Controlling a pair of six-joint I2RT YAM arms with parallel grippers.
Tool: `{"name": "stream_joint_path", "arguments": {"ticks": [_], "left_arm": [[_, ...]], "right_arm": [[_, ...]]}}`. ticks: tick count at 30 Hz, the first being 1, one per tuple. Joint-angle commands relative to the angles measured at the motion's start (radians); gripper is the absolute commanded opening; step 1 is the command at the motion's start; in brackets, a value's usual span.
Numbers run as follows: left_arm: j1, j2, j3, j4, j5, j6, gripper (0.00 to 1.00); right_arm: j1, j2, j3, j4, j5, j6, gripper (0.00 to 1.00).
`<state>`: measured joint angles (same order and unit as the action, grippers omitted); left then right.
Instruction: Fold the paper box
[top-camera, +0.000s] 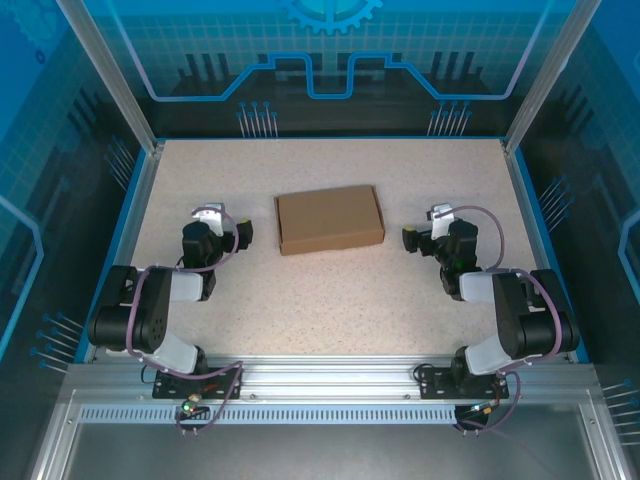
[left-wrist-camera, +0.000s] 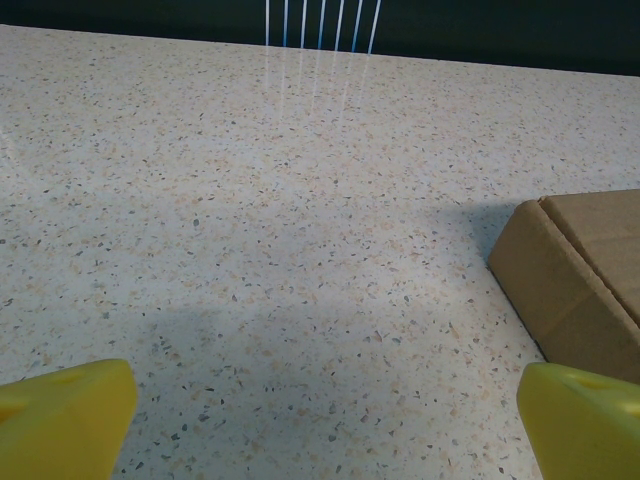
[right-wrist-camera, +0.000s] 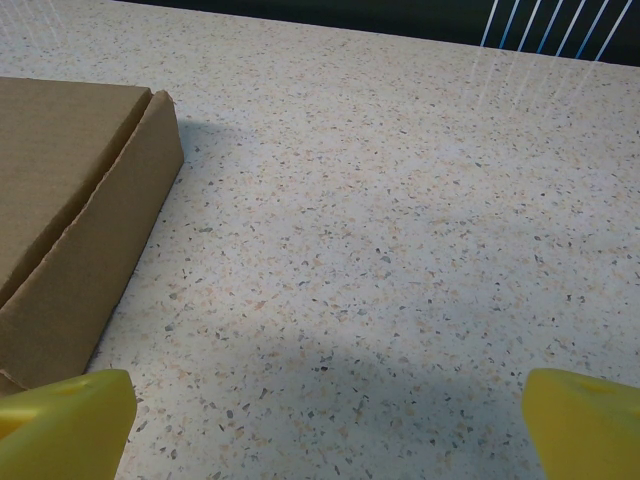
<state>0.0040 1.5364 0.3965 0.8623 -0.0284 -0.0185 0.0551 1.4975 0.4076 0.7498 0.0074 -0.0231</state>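
Jaws of both arms stood wide apart and held nothing: the left jaws lay just left of the paper box (top-camera: 330, 220) and the right jaws just right of it, each pointing toward the back of the table and neither touching the cardboard. In the left wrist view the yellow fingertips (left-wrist-camera: 62, 425) framed bare speckled tabletop (left-wrist-camera: 250, 230), with a corner of the paper box (left-wrist-camera: 570, 285) at the right edge. In the right wrist view the matching fingertips (right-wrist-camera: 590, 425) framed the same kind of surface, with the paper box (right-wrist-camera: 70, 190) along the left edge.

The paper box sat at the middle of the tabletop (top-camera: 330, 310), between the two arms. It was a shallow, closed rectangle with its lid panel lying flat on top. Both wrist views showed an upright side wall meeting the top panel along a narrow seam, and no loose flap stood up or lay spread on the tabletop.

Judged from this arrangement, the folding looked finished or very nearly so: walls raised, lid down, shape square. Whether the front tabs were fully tucked could not be told from these views. At most, a final press along the lid's edge seemed left.
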Motion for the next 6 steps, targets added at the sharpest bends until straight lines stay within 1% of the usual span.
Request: {"name": "stream_joint_path", "arguments": {"ticks": [1,6], "left_arm": [[0.005,0.005,-0.009,0.033,0.017,0.022,0.99],[0.004,0.006,-0.01,0.033,0.018,0.023,0.99]], "right_arm": [[-0.003,0.007,0.022,0.005,0.005,0.006,1.0],[-0.004,0.007,0.022,0.005,0.005,0.007,1.0]]}}
